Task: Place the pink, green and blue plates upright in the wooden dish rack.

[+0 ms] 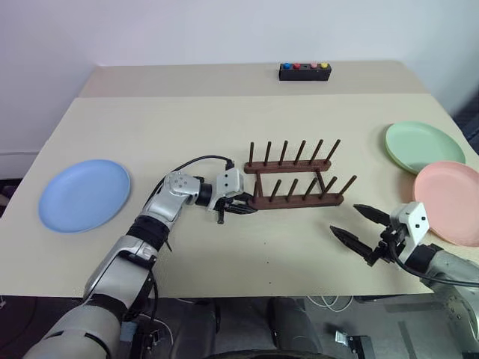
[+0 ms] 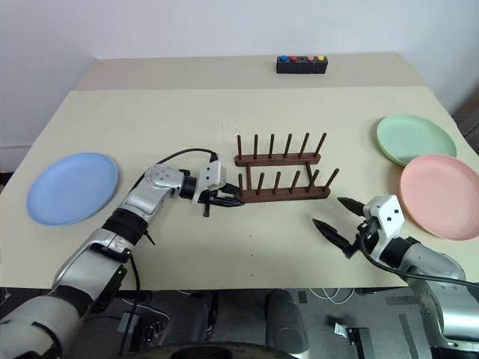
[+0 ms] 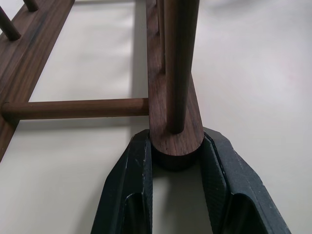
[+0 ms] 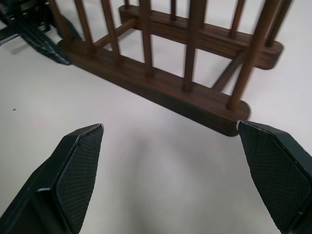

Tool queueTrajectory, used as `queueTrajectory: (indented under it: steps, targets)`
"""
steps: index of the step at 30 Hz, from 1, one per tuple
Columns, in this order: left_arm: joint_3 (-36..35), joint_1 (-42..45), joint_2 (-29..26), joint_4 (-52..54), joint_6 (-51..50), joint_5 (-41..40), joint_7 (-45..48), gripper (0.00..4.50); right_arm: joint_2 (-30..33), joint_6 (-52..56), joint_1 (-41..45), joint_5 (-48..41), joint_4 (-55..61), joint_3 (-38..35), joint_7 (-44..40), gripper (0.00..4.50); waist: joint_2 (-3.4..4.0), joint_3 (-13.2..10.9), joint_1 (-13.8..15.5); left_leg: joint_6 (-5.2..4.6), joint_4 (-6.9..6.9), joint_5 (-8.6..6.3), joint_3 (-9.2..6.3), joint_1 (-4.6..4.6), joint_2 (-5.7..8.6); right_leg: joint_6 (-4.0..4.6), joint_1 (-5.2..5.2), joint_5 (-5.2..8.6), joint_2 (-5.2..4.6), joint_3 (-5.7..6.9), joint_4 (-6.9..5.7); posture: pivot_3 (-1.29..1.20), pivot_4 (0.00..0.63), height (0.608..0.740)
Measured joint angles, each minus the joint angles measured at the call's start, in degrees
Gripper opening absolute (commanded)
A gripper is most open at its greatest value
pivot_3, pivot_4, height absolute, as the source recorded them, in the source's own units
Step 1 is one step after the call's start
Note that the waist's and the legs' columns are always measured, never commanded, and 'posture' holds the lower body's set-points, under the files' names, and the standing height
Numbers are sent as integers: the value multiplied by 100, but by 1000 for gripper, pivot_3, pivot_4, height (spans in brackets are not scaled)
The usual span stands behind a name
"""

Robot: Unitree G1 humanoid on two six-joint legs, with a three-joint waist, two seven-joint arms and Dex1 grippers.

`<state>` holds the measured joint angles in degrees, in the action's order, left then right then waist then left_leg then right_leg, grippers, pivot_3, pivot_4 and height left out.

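Judging by how things lie, none of the three plates has reached the wooden dish rack (image 1: pixel 294 182), so the whole placing job is ahead. The rack stands near the middle of the table (image 1: pixel 224 120), every slot between its upright pegs bare. The blue plate (image 1: pixel 84 194) lies flat well off to the robot's left, near the table's edge. The green plate (image 1: pixel 423 146) and the pink plate (image 1: pixel 451 200) lie flat at the far right, the pink one nearer the robot, its rim meeting or slightly overlapping the green one's. A small black box with coloured buttons (image 1: pixel 304 71) sits at the back, apart from everything.

The left gripper (image 1: pixel 238 207) reaches in from the left and is pinching the rounded end of the rack's near rail; in the left wrist view its two black fingers (image 3: pixel 130 190) press against either side of that rail end, just below the first peg. This looks like steadying or shifting the rack rather than handling a plate.

The right gripper (image 2: pixel 338 219) hovers above the bare table between the rack and the pink plate, its fingers spread wide and holding nothing; the right wrist view shows the rack's near rail ahead of the parted fingertips (image 4: pixel 80 161).

All three plates remain to be picked up, turned on edge and slotted between the pegs.
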<state>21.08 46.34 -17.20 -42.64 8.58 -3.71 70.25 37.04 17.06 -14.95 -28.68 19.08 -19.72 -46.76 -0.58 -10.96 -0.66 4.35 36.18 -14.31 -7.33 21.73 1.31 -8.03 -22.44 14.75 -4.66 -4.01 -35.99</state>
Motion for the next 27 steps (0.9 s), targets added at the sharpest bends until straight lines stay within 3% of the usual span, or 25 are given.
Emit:
queueTrajectory:
  steps: [13, 21, 25, 27]
  targets:
    - [-187, 260, 224, -717, 576, 188, 119, 759, -58, 18, -261, -121, 326, -64, 234, 4500, -3, -1, -5, 0, -2, 0, -1, 1, 0, -2, -2, 0, 0, 0, 0, 0, 150, 740]
    - [-437, 196, 177, -641, 318, 157, 227, 4473, -57, 125, -258, -142, 341, -43, 243, 4500, -4, -2, -25, 0, -6, 0, -1, 9, -1, -2, -15, -1, 1, 0, -3, 0, 150, 740]
    - [-618, -55, -22, -273, 142, 108, 141, 4473, -57, 141, -291, -143, 438, -42, 261, 4500, -3, -2, -36, 0, -7, 0, -2, 12, -2, -2, -21, -1, 1, 0, -7, 0, 150, 740]
    - [-685, -237, -202, 30, 23, 81, 66, 3855, -58, 170, -355, -145, 555, -41, 307, 3970, -3, -2, -31, 0, -8, 0, -3, 13, -2, -2, -22, -1, 1, 0, -7, 0, 150, 740]
